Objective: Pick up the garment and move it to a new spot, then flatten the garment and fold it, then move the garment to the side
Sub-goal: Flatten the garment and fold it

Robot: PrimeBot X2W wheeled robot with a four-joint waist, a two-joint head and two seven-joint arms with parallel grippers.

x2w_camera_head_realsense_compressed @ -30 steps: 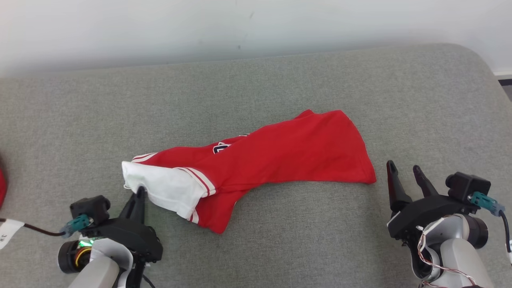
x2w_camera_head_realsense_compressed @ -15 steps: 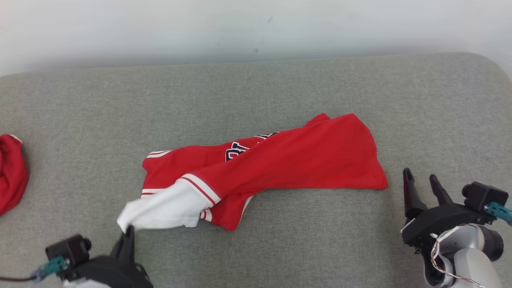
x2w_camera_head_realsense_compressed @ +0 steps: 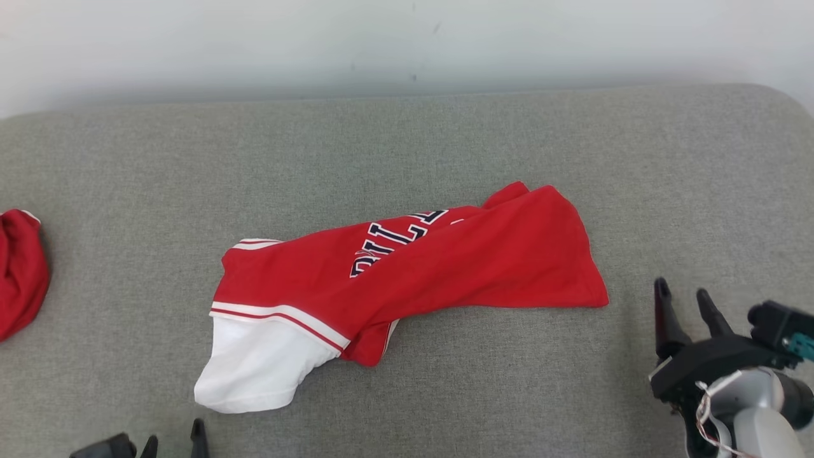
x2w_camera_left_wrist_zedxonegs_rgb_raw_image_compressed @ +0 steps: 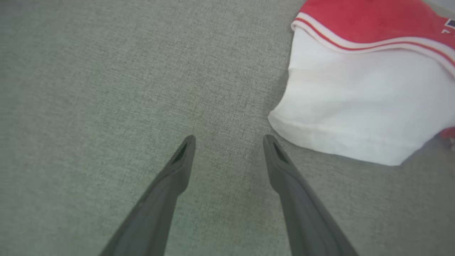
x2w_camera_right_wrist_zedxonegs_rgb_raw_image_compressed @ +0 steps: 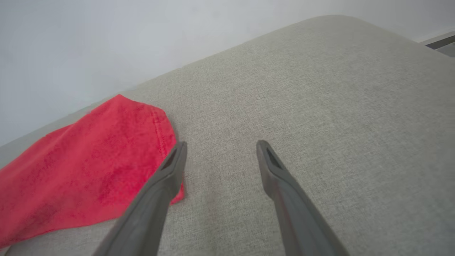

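The garment [x2w_camera_head_realsense_compressed: 439, 267], a red jersey with dark letters and a white sleeve [x2w_camera_head_realsense_compressed: 254, 366], is laid across the middle of the grey padded surface [x2w_camera_head_realsense_compressed: 407, 146]. It is twisted along its length and bunched, so it is not yet flat. The white sleeve is spread toward the near left, and the red hem end is pointed to the right.

The left gripper [x2w_camera_left_wrist_zedxonegs_rgb_raw_image_compressed: 229, 139] is seen with its 2 fingers spread wide and nothing between them. It is placed just beside the edge of the white sleeve, apart from it. The right gripper [x2w_camera_head_realsense_compressed: 682, 289] is also wide open and empty, near the right hem corner but apart from it in the head view.

The step in hand is judged to be the flattening, since the garment appears to be placed at its spot and no fold is made. For the next move, 2 opposite ends should probably be gripped: the sleeve side by the left gripper and the hem corner by the right gripper. The cloth can then be pulled apart so that the twist is opened. A low approach is needed, so that the cloth edge is caught cleanly. A second red cloth [x2w_camera_head_realsense_compressed: 19, 273] at the far left is to be left alone.
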